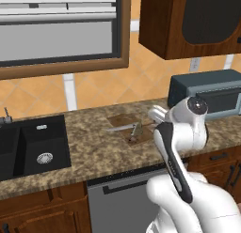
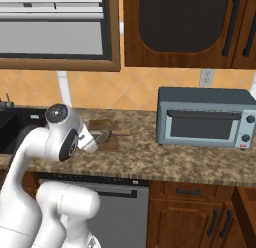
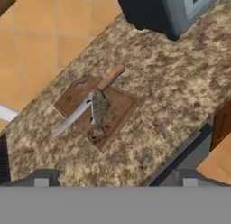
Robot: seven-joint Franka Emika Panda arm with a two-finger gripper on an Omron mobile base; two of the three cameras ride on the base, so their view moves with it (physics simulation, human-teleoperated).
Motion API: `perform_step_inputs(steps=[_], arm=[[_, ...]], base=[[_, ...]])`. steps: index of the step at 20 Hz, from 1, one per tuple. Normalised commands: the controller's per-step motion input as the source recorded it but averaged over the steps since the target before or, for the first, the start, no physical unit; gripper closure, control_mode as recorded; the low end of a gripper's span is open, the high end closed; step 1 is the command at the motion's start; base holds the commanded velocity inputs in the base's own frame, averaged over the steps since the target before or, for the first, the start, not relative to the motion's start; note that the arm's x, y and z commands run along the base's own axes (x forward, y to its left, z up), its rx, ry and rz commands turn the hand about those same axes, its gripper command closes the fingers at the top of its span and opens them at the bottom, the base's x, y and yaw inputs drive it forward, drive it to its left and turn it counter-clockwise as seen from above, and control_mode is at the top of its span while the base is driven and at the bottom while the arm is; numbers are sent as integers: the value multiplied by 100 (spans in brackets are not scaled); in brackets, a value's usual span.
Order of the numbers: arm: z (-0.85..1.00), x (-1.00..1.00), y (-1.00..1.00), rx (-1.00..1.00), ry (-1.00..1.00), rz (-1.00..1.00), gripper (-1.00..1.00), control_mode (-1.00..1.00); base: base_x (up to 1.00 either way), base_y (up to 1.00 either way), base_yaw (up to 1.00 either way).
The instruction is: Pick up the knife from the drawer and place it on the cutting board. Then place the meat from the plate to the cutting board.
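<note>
Mottled brown cutting board (image 3: 97, 111) on counter (image 3: 180, 96): knife (image 3: 83, 105) lies across it, blade past edge; meat (image 3: 99, 111) on top. Gripper (image 3: 115, 182) jaws spread, empty, above. Looks done; retreat straight up, w/o nudging either of the 2 items.

Board (image 3: 119, 111): mottled dark brown wood
Knife (image 3: 83, 108): silvery blade, brownish handle
Meat (image 3: 99, 111): grey-brown, finely speckled, pinkish at one end
Table (image 3: 180, 92): granite pattern, tan with dark flecks
Toaster oven (image 2: 206, 117): blue-grey, dark glass door, one red mark
Sink (image 1: 35, 145): black
Wall tiles (image 1: 101, 86): orange-tan, pale joints
Cabinets (image 2: 190, 212): reddish-brown, black handles
</note>
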Motion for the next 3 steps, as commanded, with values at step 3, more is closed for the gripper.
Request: perform_step_inputs(steps=[3], arm=[[68,-37,0,0,-4,0,-100,-100]], base=[[0,0,0]])
